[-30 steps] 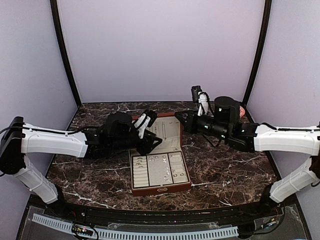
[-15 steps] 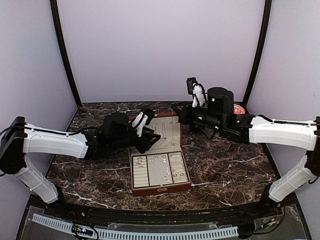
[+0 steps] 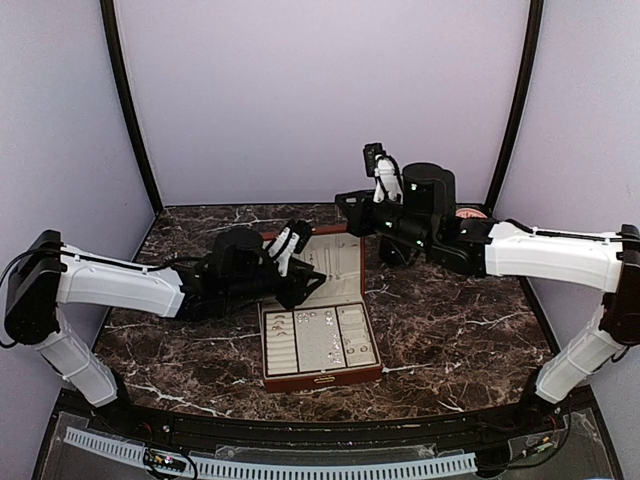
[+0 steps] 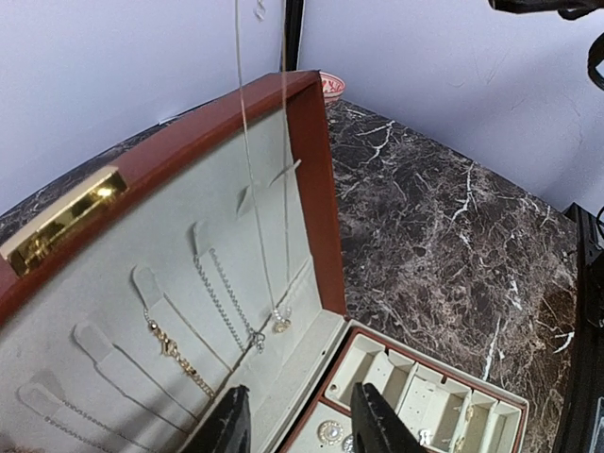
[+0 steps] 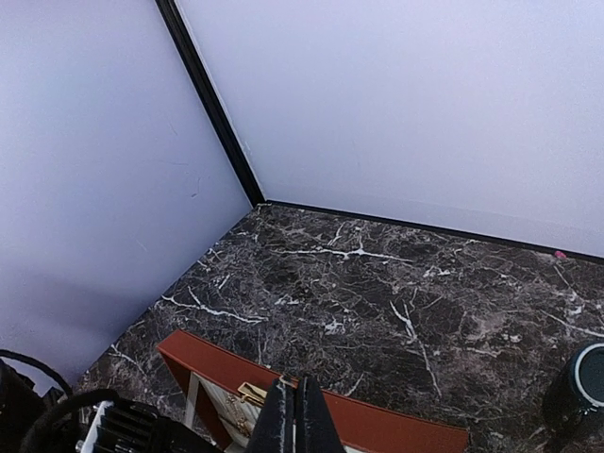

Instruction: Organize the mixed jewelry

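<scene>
Show white shells on the left arm (image 3: 110, 285) and right arm (image 3: 550, 255), black joints and wrists, thin black cables, black jaws.

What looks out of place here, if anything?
One thin chain hangs straight down in mid-air before the open lid, while the other chains lie flat on its lining. Its top leaves the left wrist view, probably pinched in the raised right gripper.
</scene>
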Controlling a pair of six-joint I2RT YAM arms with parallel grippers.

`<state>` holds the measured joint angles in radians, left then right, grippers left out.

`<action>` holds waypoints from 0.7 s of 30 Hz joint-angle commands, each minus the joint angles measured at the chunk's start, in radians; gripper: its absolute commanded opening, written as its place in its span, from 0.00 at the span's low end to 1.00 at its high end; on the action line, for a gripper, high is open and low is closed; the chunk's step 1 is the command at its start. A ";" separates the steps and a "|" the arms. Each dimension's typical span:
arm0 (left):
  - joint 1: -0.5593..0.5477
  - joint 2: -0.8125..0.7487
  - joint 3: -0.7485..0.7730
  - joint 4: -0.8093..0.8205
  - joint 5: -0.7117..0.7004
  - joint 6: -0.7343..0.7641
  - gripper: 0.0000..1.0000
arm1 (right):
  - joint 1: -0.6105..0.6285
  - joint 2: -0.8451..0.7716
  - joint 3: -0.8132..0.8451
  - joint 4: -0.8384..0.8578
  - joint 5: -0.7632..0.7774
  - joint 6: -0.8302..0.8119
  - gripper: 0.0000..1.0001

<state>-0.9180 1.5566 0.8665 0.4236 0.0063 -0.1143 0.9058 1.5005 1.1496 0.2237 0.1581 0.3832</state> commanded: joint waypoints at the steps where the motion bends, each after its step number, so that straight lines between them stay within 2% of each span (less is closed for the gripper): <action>1: 0.010 0.025 0.015 0.037 0.042 -0.027 0.39 | 0.004 0.004 0.046 0.048 0.022 -0.017 0.00; 11: 0.017 0.091 0.065 0.056 0.084 -0.059 0.37 | 0.005 0.022 0.057 0.049 0.044 -0.036 0.00; 21: 0.022 0.084 0.052 0.060 0.078 -0.071 0.36 | 0.001 0.041 0.021 0.068 0.037 -0.039 0.00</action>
<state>-0.9047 1.6535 0.9047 0.4557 0.0750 -0.1730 0.9054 1.5368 1.1782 0.2390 0.1864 0.3508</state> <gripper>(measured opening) 0.362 0.010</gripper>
